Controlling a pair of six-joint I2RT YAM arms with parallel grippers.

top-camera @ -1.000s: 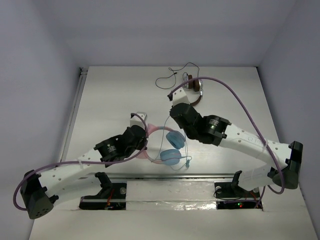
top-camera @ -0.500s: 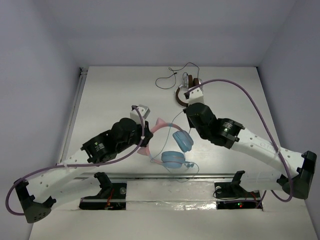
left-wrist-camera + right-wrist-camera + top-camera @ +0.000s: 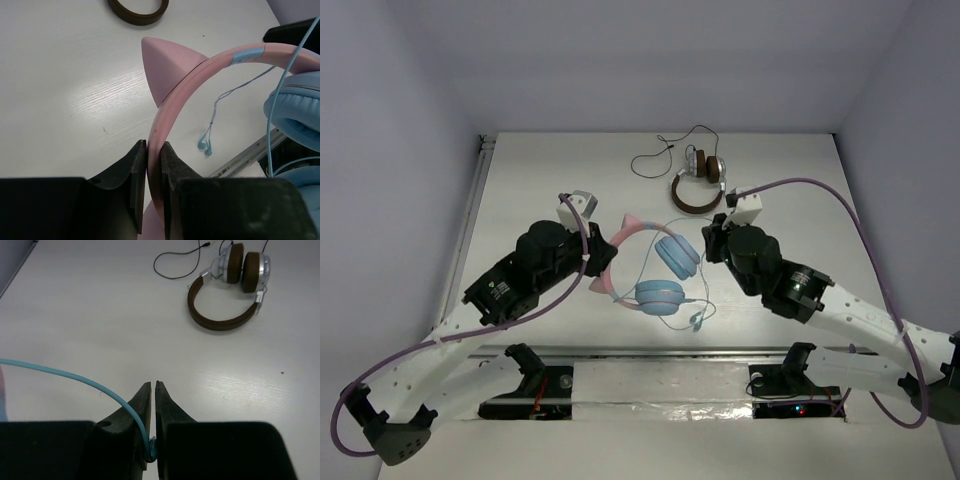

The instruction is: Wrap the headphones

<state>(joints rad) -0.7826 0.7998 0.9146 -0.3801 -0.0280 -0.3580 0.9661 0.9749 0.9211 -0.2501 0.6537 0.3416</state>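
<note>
- The headphones are found in the middle of the desk, somewhat toward the near edge, between the two arms.
- The left gripper is pressed together on the pink headband, just below one cat ear, so the band is pinched on edge.
- The right gripper is closed to a narrow slit, and the thin blue cable is seen running into that slit; it is judged to be pinched there.
- From the right gripper the ear cups lie to the left, one nearer the near edge than the other, with the headband arcing away toward the left edge.
- The wrap is judged to turn on this: the cable is held on the right-edge side of the cups, so it would have to be led around them while the band is steadied from the left.
- The cable's loose end lies toward the near edge, close to the cups.
- The brown headphones and their black cable lie near the far edge, close behind the right gripper; a wide sweep toward that edge could be fouled by them.
</note>
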